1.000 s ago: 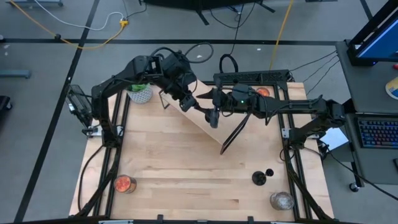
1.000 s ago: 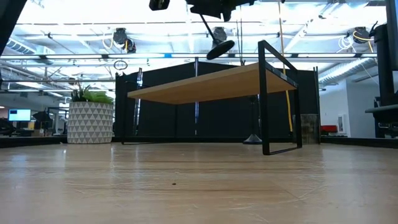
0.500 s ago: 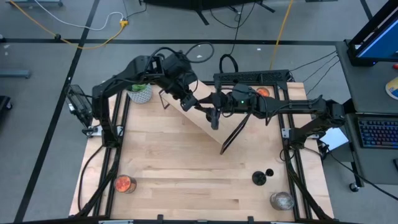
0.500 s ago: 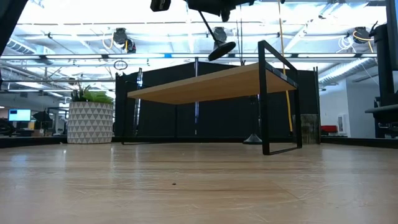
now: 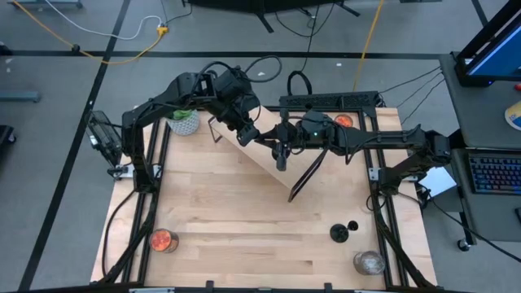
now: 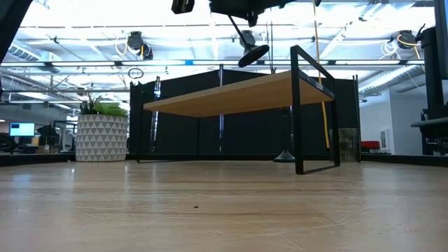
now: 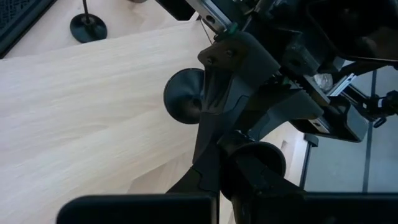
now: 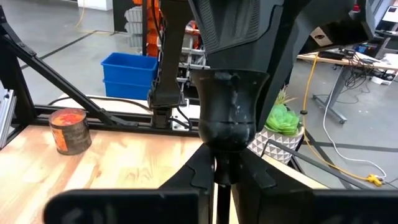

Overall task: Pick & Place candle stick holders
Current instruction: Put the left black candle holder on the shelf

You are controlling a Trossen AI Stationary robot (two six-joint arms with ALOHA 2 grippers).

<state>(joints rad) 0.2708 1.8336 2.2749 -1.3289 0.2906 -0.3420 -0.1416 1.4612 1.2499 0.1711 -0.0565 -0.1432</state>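
Above the sloping shelf at the far side of the table (image 5: pixel 244 212), my right claw (image 5: pixel 281 151) has just snapped together on the stem of the candle stick holder (image 8: pixel 229 112) my left claw (image 5: pixel 259 135) — apparently — still clamps, a mid-air handover.

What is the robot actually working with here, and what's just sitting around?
In the job: candle stick holder in midair, gripped by left gripper and right gripper; another holder on the table.
Lying about: potted plant, wooden shelf, orange jar, glass jar.
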